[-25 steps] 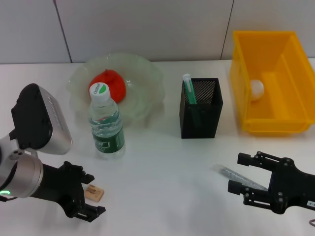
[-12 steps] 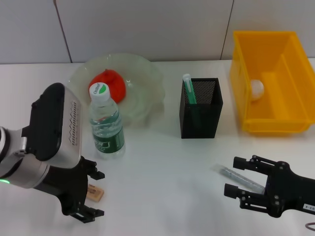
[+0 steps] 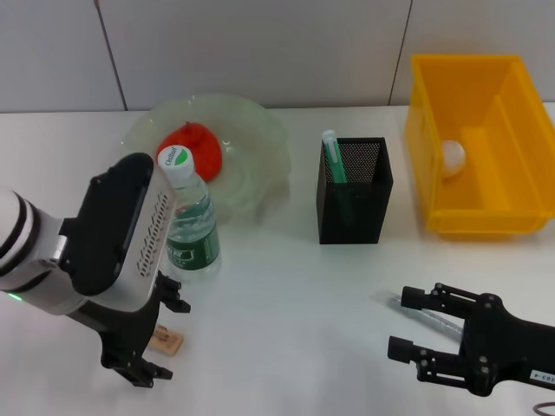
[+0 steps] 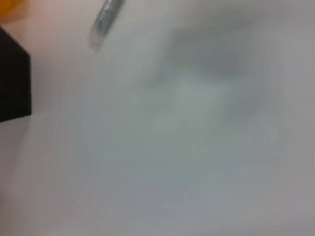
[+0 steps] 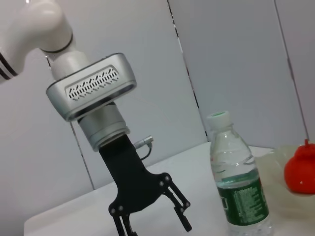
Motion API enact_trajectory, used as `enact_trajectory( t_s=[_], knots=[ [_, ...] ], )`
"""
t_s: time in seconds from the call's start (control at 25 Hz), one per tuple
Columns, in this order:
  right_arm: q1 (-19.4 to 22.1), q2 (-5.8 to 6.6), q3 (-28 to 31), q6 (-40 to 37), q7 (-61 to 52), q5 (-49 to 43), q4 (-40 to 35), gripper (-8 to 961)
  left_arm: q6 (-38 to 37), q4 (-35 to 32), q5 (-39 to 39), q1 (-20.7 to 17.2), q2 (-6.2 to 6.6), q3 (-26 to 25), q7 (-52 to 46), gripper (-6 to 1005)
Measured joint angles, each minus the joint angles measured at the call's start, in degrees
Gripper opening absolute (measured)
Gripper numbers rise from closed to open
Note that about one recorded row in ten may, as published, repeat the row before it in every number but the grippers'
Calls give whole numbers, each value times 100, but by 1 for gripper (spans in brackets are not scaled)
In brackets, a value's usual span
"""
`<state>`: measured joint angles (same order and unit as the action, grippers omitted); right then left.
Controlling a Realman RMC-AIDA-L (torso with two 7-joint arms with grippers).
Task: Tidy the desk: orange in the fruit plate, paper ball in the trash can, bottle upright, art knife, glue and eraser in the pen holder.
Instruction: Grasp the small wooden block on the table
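Note:
My left gripper (image 3: 171, 341) is open at the front left, its fingers either side of the small tan eraser (image 3: 165, 341) on the table. It also shows in the right wrist view (image 5: 155, 221). My right gripper (image 3: 401, 322) is open at the front right, its fingers well above the grey art knife (image 3: 418, 308), seen too in the left wrist view (image 4: 106, 17). The bottle (image 3: 188, 230) stands upright. The orange (image 3: 195, 149) lies in the glass fruit plate (image 3: 260, 139). The green glue stick (image 3: 332, 158) stands in the black pen holder (image 3: 355, 208). The paper ball (image 3: 451, 156) lies in the yellow bin (image 3: 520, 217).
The bottle (image 5: 238, 196) stands just behind my left gripper, with the plate right behind it. The pen holder stands mid-table, between the plate and the bin at the back right. A wall runs along the table's far edge.
My left arm has swung right and turned, bringing its open fingers around the eraser. My right gripper has slid left and nearer, further over the art knife.

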<state>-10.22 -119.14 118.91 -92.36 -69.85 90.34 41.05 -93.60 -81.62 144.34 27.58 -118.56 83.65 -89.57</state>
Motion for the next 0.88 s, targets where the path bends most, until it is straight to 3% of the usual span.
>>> enact_trajectory(
  t_s=[0.28,0.68,0.88],
  knots=[
    [-76,-4,0,-49,14,0,-220,757,67,626,213,381,-8,-27,340,792],
    [-81,-4,0,-54,83,1,-280,757,128,804,283,524,-8,-140,577,791],
    [-80,-4,1,-54,85,1,-296,757,173,1236,421,757,-7,-279,645,658]
  ],
)
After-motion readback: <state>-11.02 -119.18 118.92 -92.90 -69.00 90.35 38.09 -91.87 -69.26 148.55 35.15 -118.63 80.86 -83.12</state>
